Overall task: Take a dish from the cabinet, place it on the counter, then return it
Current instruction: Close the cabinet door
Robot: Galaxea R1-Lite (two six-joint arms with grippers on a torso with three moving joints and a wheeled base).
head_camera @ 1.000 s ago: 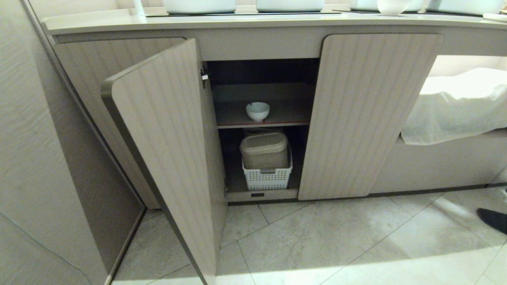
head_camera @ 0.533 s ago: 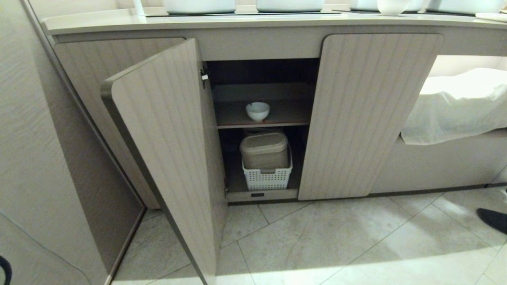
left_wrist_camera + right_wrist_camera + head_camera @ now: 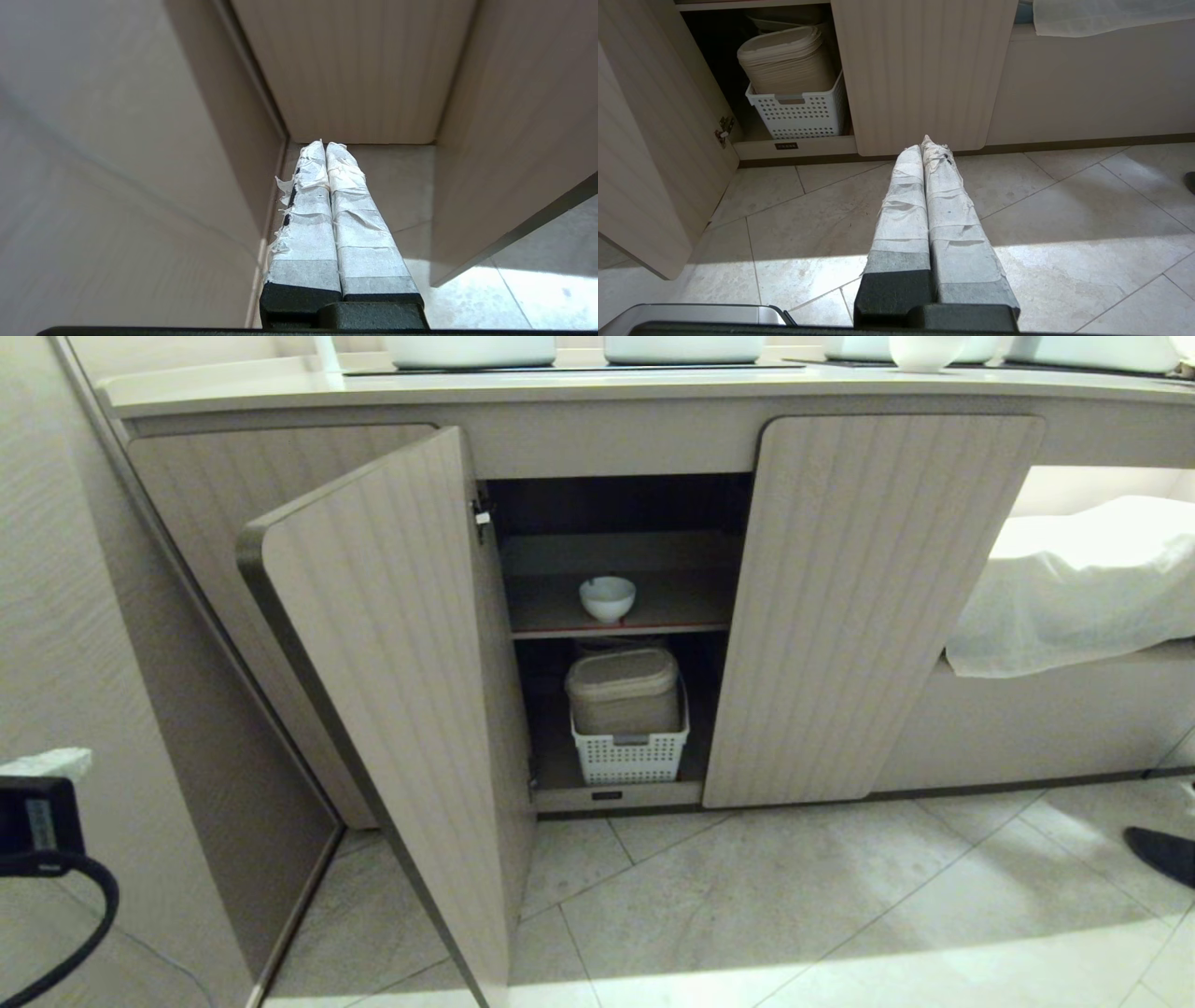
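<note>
The dish (image 3: 607, 598), a small white bowl, stands upright on the upper shelf inside the open cabinet (image 3: 621, 560). The cream counter (image 3: 560, 385) runs along the top. My left gripper (image 3: 51, 763) shows at the lower left edge of the head view, far left of the dish and in front of the wall panel. In the left wrist view the left gripper (image 3: 325, 145) is shut and empty, pointing at the corner between wall and closed left door. My right gripper (image 3: 924, 147) is shut and empty, low over the floor tiles before the cabinet.
The open ribbed door (image 3: 392, 691) swings out between my left gripper and the shelf opening. A white perforated basket (image 3: 630, 751) with beige containers fills the lower shelf. Another white bowl (image 3: 924, 353) and pots stand on the counter. A white cloth (image 3: 1074, 579) and a dark shoe (image 3: 1162, 854) are at right.
My left gripper has moved into the head view at the lower left edge. The dish, the door and the right arm have not moved.
</note>
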